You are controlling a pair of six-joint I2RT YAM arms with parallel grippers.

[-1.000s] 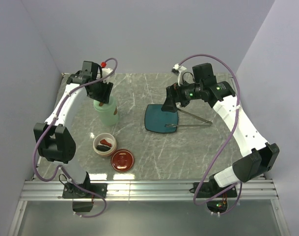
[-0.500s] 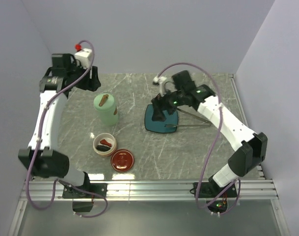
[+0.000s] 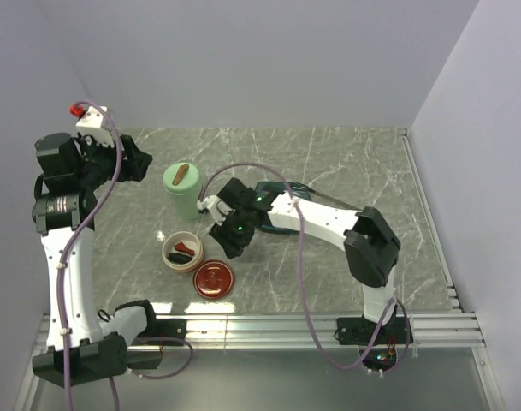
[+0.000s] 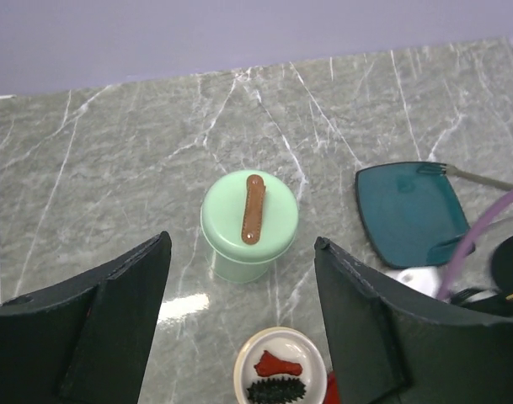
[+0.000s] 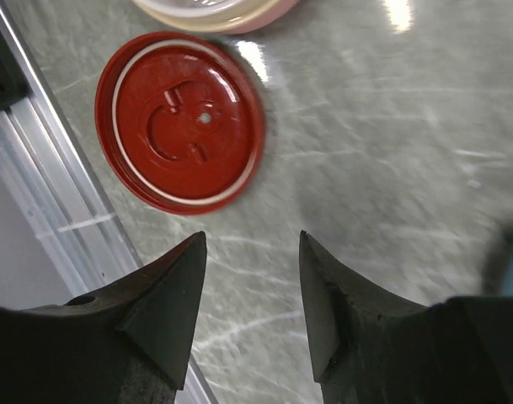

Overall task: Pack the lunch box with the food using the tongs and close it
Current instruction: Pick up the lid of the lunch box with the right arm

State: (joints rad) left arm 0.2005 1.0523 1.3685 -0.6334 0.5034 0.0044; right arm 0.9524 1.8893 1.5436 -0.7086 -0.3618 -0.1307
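The lunch box [image 3: 188, 199] is sitting in two parts at the left of the counter [image 3: 328, 154]. The pot [image 4: 239, 271] is standing upright, and the mint lid [image 4: 277, 223] is sitting flat on it, brown handle [image 4: 253, 208] up. Nearer the arms, the bowl [image 4: 283, 338] is lying open, and the food [image 3: 183, 251] is showing inside: a red piece [image 4: 278, 366] and a dark piece [image 4: 273, 390] side by side. The red lid [image 5: 180, 122] is lying flat on the counter just beside the bowl, toward the rail [image 5: 37, 194] at the near edge. Whether lid and bowl are touching, I cannot tell.

The left end effector [image 4: 242, 244] is hanging high at the far left, well apart from the pot and looking down on it. Its jaws are standing wide apart and gripping nothing. The right end effector [image 5: 251, 240] is reaching across to the left side, hovering low over bare counter right beside the red lid and near the bowl. Its jaws are parted with only marble showing between them, holding nothing.

The tongs [image 4: 475, 177] are lying untouched over to the right, one end resting on the far edge of the plate [image 4: 408, 215], the rest running off it across the counter. From above, the right arm is covering most of the plate.
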